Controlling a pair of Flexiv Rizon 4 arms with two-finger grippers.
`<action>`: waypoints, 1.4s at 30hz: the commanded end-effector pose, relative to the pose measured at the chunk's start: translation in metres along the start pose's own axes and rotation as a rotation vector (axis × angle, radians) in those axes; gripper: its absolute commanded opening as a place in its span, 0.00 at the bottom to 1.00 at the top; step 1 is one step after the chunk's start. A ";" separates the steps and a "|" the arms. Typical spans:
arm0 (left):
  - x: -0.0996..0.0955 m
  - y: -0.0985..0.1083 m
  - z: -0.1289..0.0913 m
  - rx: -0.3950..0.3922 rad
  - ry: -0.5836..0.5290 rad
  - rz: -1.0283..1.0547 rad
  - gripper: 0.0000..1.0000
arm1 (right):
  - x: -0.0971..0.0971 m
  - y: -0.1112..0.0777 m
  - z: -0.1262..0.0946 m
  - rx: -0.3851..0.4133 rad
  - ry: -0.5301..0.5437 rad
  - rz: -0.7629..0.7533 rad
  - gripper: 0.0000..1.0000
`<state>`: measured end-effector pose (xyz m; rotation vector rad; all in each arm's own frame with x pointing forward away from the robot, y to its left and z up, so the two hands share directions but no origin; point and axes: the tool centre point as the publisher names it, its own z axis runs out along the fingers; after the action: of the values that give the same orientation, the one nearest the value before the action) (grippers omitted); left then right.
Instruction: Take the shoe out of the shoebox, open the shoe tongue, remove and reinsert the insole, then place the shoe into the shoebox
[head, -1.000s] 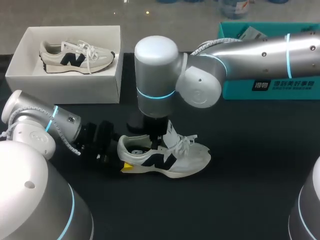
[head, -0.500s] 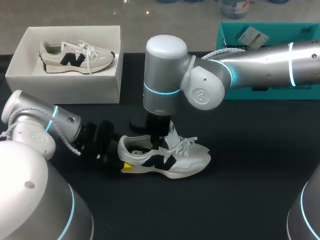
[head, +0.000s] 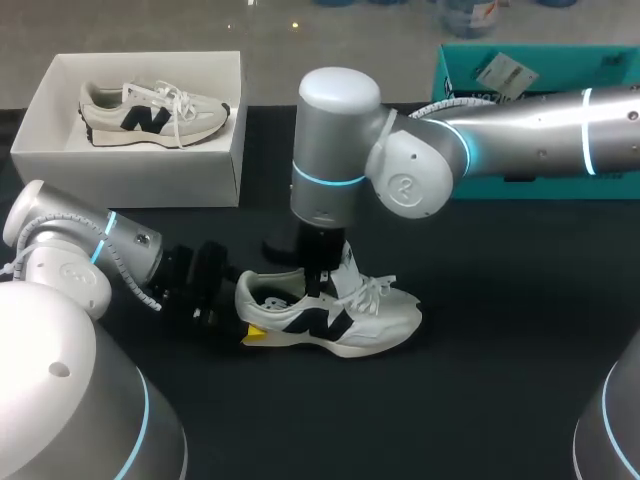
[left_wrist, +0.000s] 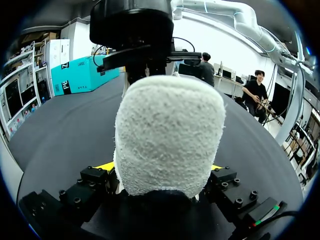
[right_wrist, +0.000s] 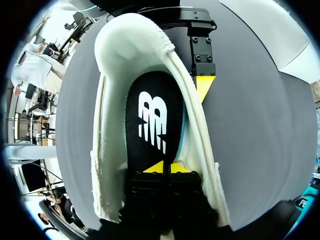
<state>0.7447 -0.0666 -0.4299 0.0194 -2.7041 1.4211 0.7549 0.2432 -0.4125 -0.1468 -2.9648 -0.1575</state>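
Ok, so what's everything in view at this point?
table: 1, black, under everything
shoebox: 1, white, open, table's far left
teal box: 1, teal, table's far right
shoe: 1, off-white with dark logo, on its sole near the table's middle
second shoe: 1, same colours, inside the shoebox
insole: 1, black with white logo, inside the shoe
left gripper: 1, black with yellow tips, shut on the shoe's heel
right gripper: 1, yellow-tipped, down inside the shoe, at the insole
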 end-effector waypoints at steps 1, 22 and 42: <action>-0.002 0.004 0.002 -0.003 0.001 0.000 0.00 | 0.003 0.000 -0.007 0.007 -0.016 -0.007 0.00; -0.002 0.004 0.002 -0.003 0.001 0.000 0.00 | 0.014 -0.016 -0.046 0.040 -0.092 0.003 0.00; -0.002 0.004 0.002 -0.003 0.001 0.000 0.00 | -0.019 0.005 -0.081 -0.055 -0.234 -0.162 0.00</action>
<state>0.7455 -0.0657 -0.4299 0.0215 -2.7054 1.4210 0.7818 0.2327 -0.3370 0.0595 -3.2133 -0.2602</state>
